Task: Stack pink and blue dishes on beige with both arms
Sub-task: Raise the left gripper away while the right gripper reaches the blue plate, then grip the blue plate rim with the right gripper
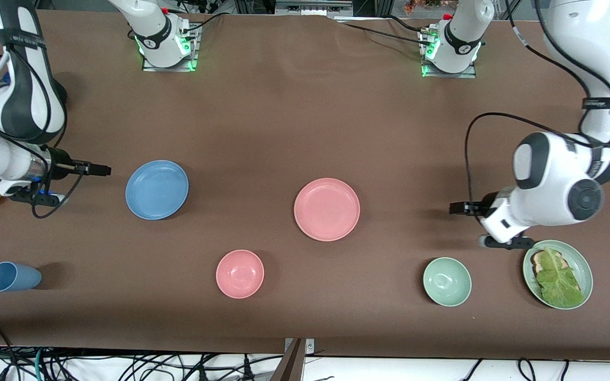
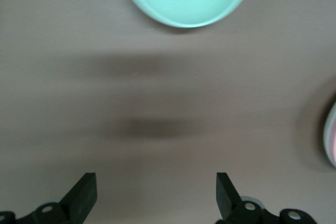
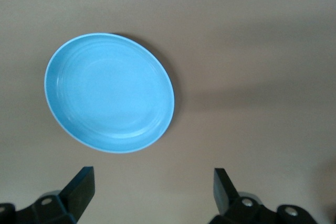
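Both grippers hang wide open and empty right now. The right gripper (image 3: 149,192) sits over bare table just beside the blue plate (image 1: 157,189) at the right arm's end, and the left gripper (image 2: 156,195) is over bare table at the left arm's end, between the pink plate (image 1: 326,209) in the middle and the green plate (image 1: 583,264).

Big catch: I can't see a beige plate anywhere, so there's no obvious base to stack on. The arms might pick the wrong target, like the green plate or the small pink bowl (image 1: 240,273). Also these plates are flat and low, so I'd guess a finger could skid off the rim or shove the plate instead of lifting it.

Contents: the green plate has toast and lettuce (image 1: 558,278). The pink bowl, the green bowl (image 1: 447,281) and both task plates look empty. The blue cup (image 1: 12,277) stands upright, near the front edge.
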Motion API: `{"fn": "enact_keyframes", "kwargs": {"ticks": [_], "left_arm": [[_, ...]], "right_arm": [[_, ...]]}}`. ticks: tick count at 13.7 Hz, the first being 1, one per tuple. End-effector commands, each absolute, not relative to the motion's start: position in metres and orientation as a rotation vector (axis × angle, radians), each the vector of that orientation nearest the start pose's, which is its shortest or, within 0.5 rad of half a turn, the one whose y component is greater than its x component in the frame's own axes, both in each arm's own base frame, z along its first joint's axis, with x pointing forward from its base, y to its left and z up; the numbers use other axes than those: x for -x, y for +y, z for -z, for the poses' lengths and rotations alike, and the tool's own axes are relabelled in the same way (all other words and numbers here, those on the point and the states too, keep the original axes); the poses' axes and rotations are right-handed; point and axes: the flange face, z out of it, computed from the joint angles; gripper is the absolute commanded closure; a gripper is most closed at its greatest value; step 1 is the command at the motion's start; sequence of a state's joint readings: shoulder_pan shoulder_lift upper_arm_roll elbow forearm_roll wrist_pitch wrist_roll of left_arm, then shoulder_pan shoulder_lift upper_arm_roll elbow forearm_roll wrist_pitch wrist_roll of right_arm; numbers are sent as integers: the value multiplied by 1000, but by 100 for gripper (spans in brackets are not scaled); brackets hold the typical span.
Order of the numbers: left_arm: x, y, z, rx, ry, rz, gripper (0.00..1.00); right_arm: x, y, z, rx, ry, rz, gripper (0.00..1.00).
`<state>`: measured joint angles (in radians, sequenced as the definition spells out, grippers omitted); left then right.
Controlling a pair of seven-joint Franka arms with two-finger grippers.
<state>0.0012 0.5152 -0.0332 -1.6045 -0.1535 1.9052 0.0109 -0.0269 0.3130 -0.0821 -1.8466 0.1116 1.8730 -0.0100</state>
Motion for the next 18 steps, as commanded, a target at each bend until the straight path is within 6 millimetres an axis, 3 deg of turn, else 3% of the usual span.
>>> {"fn": "enact_keyframes", "kwargs": {"ticks": [1,3,7,11,14,15,18], "left_arm": [[-655,11,-332,3263,-89,-378,0],[-651,30,-343,3264,-134,-390,0],[-639,39,-391,3259,-143,-431,0],[-636,38,-443,3253,-115,-504,0],[-623,28,-481,3252,-86,-495,0],[-618,25,-494,3242,-74,-483,0],[-605,17,-523,3205,-39,-443,0]], "right_arm": [[-598,-62,-294,2953,196,-401,0],[-598,-71,-268,2899,197,-404,0],[-601,-79,-231,2881,206,-387,0],[-603,-76,-209,2871,231,-371,0],[-601,-77,-187,2842,250,-381,0],[-600,-77,-179,2824,271,-382,6],[-599,-82,-176,2816,261,-381,50]]}}
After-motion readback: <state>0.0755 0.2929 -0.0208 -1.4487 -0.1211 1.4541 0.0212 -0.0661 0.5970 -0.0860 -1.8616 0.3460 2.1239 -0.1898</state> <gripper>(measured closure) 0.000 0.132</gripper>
